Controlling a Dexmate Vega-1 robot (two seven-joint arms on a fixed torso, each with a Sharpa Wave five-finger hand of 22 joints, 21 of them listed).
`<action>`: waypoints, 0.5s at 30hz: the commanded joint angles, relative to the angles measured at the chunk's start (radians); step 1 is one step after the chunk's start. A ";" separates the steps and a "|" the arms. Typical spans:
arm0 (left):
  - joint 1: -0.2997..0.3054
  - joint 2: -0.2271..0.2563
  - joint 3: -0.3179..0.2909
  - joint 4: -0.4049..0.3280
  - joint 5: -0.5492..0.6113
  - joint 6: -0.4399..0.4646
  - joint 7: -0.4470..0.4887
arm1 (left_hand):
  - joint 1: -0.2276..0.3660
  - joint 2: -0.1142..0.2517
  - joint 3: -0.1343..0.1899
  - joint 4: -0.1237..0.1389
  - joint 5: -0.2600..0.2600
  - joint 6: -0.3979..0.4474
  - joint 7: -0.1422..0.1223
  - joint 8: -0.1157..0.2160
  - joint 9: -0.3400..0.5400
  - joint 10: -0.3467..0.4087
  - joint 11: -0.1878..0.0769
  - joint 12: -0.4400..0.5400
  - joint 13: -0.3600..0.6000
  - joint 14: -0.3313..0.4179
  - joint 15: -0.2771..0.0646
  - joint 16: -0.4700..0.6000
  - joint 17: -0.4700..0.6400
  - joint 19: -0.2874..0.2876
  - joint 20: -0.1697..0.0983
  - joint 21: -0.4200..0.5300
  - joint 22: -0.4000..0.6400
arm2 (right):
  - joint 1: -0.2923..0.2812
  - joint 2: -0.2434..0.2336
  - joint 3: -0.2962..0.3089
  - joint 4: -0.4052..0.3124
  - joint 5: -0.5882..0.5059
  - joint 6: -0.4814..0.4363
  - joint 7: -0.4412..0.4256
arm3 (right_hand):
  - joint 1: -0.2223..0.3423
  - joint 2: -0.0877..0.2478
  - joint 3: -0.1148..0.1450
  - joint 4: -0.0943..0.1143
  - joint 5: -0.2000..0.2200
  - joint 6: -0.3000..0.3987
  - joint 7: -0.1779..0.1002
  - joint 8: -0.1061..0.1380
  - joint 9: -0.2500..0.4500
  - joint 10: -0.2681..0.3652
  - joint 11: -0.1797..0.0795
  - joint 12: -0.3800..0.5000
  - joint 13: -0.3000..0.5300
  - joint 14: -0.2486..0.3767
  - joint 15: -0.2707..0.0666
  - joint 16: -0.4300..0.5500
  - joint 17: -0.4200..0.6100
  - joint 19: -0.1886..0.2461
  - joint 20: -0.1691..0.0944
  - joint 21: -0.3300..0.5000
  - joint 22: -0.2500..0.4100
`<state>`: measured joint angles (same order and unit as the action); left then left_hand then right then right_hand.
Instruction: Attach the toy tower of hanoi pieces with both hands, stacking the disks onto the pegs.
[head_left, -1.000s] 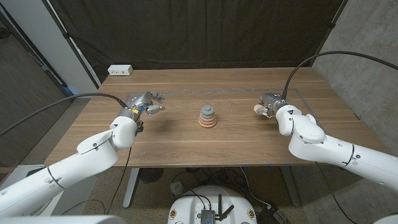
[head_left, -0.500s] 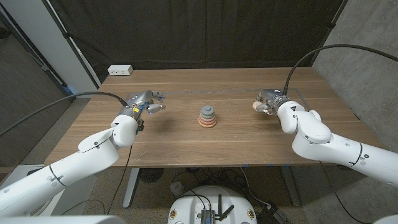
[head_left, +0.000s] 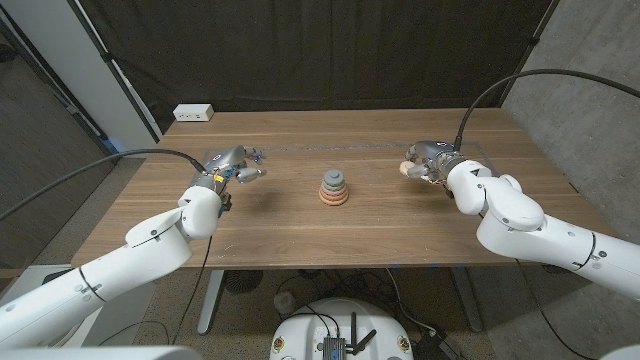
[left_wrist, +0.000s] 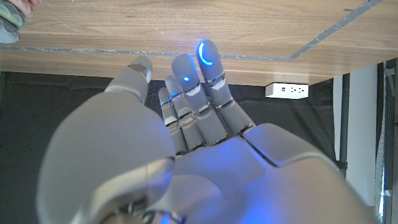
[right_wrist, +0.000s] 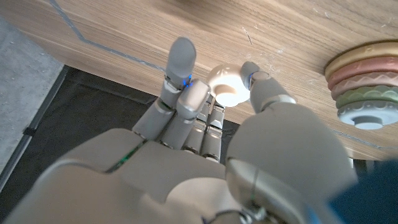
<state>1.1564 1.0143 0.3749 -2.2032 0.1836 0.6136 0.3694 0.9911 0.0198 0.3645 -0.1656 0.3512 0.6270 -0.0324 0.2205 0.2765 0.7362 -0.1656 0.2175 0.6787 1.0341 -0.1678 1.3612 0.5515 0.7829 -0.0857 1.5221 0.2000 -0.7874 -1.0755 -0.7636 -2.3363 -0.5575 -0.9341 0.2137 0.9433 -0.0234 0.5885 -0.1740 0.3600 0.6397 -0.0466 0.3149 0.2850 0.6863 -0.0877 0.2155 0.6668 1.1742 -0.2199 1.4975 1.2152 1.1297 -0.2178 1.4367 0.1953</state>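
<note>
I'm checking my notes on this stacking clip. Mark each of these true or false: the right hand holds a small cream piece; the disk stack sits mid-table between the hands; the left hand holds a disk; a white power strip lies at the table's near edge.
1. The right hand holds a small cream piece. True.
2. The disk stack sits mid-table between the hands. True.
3. The left hand holds a disk. False: it holds nothing.
4. A white power strip lies at the table's near edge. False: it is at the far left corner.
</note>
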 joint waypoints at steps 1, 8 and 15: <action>0.023 0.001 -0.005 -0.004 0.026 0.004 0.032 | -0.006 -0.004 0.006 0.000 0.006 -0.005 -0.001 0.000 0.003 0.004 -0.001 -0.006 0.003 0.004 -0.053 0.001 0.001 0.010 -0.124 0.006 0.001 | -0.025 0.009 0.053 -0.004 0.014 0.103 -0.009 | 0.061 0.044 0.002 0.006 0.005 0.016 -0.007 0.004 0.005 0.041 -0.037 0.005 0.004 0.013 0.002 0.005 0.007 0.005 -0.005 0.004 0.003; 0.019 0.004 -0.001 0.007 0.041 0.000 0.028 | -0.005 -0.005 0.008 -0.001 0.006 -0.006 -0.002 -0.001 0.004 0.005 -0.001 -0.006 0.003 0.004 -0.053 0.001 0.001 0.007 -0.125 0.006 0.000 | -0.014 0.038 0.053 0.014 -0.004 0.157 0.008 | 0.062 0.043 0.000 0.006 0.007 0.017 -0.009 0.004 0.005 0.043 -0.039 0.003 0.004 0.015 0.002 0.006 0.008 0.004 -0.005 0.004 0.002; 0.007 0.000 0.014 0.015 0.078 0.012 0.038 | -0.002 -0.005 0.010 -0.001 0.006 -0.003 0.000 -0.001 0.004 0.007 -0.002 -0.005 0.003 0.003 -0.053 0.000 0.000 0.007 -0.125 0.007 0.000 | 0.005 0.077 0.045 0.041 -0.021 0.210 0.028 | 0.064 0.043 -0.001 0.007 0.008 0.018 -0.010 0.003 0.004 0.045 -0.040 0.001 0.005 0.014 0.002 0.005 0.007 0.004 -0.005 0.005 0.003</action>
<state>1.1728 1.0161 0.3739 -2.2018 0.2127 0.6166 0.3930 0.9911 0.0198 0.3675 -0.1688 0.3511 0.6234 -0.0360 0.2205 0.2764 0.7362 -0.1655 0.2175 0.6786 1.0341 -0.1677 1.3612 0.5516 0.7829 -0.0857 1.5221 0.2001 -0.8012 -1.0555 -0.7223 -2.3318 -0.5564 -0.8106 0.2177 0.9512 -0.0311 0.5882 -0.1741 0.3599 0.6399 -0.0469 0.3131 0.2858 0.6863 -0.0878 0.2116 0.6696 1.1779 -0.2162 1.4975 1.2187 1.1297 -0.2178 1.4367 0.1964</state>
